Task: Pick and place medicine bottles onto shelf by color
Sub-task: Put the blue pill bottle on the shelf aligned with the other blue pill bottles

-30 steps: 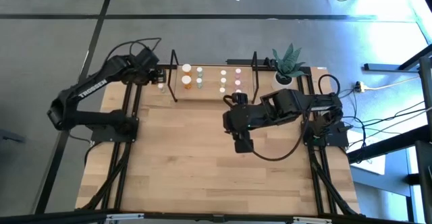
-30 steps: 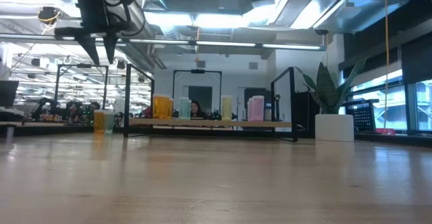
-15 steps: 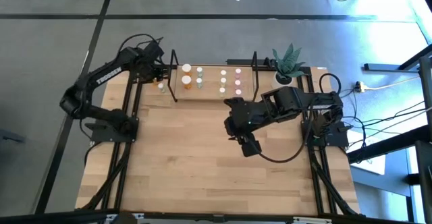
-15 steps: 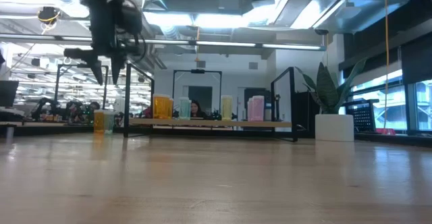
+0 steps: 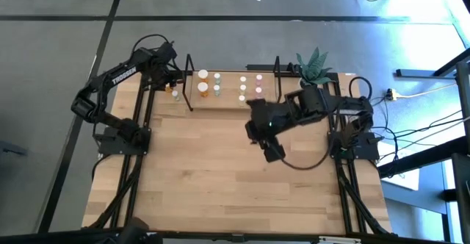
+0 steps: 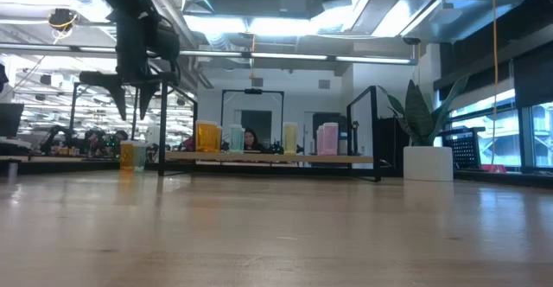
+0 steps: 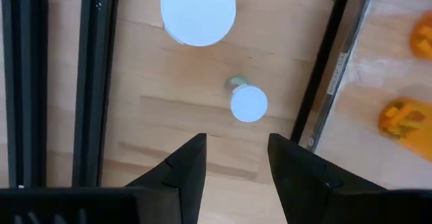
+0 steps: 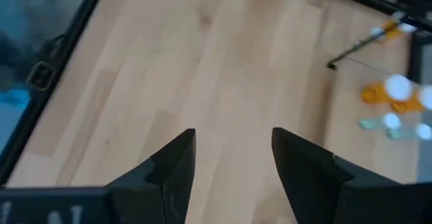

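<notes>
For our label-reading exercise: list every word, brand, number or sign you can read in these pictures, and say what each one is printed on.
"TROSSEN": white letters along the left arm, seen from the high view.
A strip label on the shelf's black upright in the left wrist view: too small to read.
The medicine bottles show no readable labels.

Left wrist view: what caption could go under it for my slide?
Open left end effector hovering above two white-capped bottles beside the shelf.

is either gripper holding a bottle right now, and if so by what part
Nothing is held. The left gripper hangs open above two loose bottles beside the shelf; the right gripper is open over bare table.
</notes>
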Robot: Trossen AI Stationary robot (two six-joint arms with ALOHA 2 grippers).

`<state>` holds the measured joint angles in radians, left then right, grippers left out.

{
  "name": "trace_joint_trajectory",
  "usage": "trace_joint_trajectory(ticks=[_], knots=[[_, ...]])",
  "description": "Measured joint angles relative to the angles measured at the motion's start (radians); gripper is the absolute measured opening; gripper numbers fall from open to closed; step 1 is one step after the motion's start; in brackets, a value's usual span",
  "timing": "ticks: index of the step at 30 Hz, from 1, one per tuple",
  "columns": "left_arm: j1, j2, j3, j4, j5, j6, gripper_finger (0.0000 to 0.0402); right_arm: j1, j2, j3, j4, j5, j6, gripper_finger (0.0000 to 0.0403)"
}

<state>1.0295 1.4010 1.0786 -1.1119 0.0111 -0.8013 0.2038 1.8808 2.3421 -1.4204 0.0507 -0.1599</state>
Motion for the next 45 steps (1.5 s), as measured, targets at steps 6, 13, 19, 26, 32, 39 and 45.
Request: trace_joint_trajectory(ticks=[6, 13, 19, 26, 32, 39, 45], knots=[[0.003, 0.000, 0.000, 0.000, -0.003, 0.000, 0.0151, -0.107, -0.053, 0.000, 0.011, 0.008, 0.016, 0.0197], [0.003, 0.000, 0.000, 0.000, -0.002, 0.000, 0.0151, -0.216, -0.080, 0.000, 0.003, 0.289, 0.113, 0.0197], [0.003, 0.000, 0.000, 0.006, -0.002, 0.000, 0.0151, -0.246, -0.080, 0.000, -0.015, 0.404, 0.128, 0.0197], [0.003, 0.000, 0.000, 0.005, 0.008, -0.001, 0.0151, -0.248, -0.080, 0.000, -0.014, 0.393, 0.076, 0.0197], [0.003, 0.000, 0.000, 0.005, 0.009, -0.002, 0.0151, -0.248, -0.079, 0.000, -0.013, 0.392, 0.132, 0.0197], [0.003, 0.000, 0.000, 0.005, 0.009, -0.008, 0.0151, -0.248, -0.079, 0.000, -0.012, 0.392, 0.137, 0.0197], [0.003, 0.000, 0.000, 0.005, 0.009, -0.008, 0.0151, -0.248, -0.078, 0.000, -0.012, 0.392, 0.155, 0.0197]])
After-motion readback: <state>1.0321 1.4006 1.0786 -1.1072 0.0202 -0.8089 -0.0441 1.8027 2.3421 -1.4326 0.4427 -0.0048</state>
